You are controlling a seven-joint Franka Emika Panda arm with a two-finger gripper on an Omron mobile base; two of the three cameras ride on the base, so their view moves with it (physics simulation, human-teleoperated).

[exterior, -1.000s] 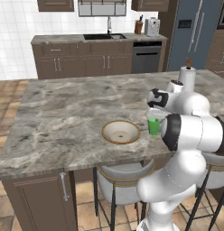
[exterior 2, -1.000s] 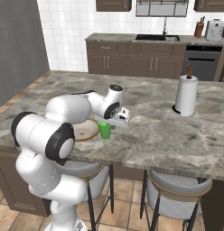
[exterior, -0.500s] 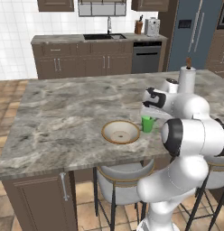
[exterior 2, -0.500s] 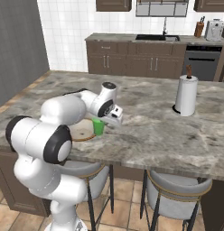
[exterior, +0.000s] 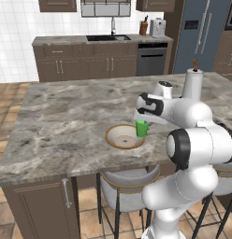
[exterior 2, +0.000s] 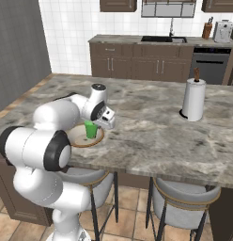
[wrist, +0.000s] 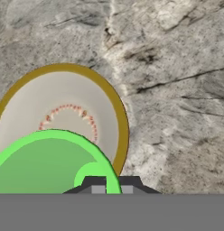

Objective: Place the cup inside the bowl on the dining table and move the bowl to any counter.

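The green cup (exterior: 142, 128) hangs just above the right edge of the bowl (exterior: 121, 137), held by its rim in my gripper (exterior: 145, 120), which is shut on it. From the right base the cup (exterior 2: 91, 129) sits over the right side of the bowl (exterior 2: 79, 140) below my gripper (exterior 2: 100, 123). Looking down the hand, the cup's green mouth (wrist: 46, 164) covers the lower part of the beige bowl (wrist: 59, 97) with its brown rim. The bowl rests on the dining table (exterior: 66, 112) near its front edge.
A white paper-towel roll (exterior 2: 193, 99) stands upright on the table's right part. Grey stools (exterior: 122, 193) sit under the front edge. The far counter (exterior: 99, 39) has a sink, with a dishwasher (exterior: 150, 58) and a fridge (exterior: 202, 32) to its right.
The arm has carried the cup leftward, from beside the bowl's right side to over the bowl's right edge. The bowl has stayed in place.
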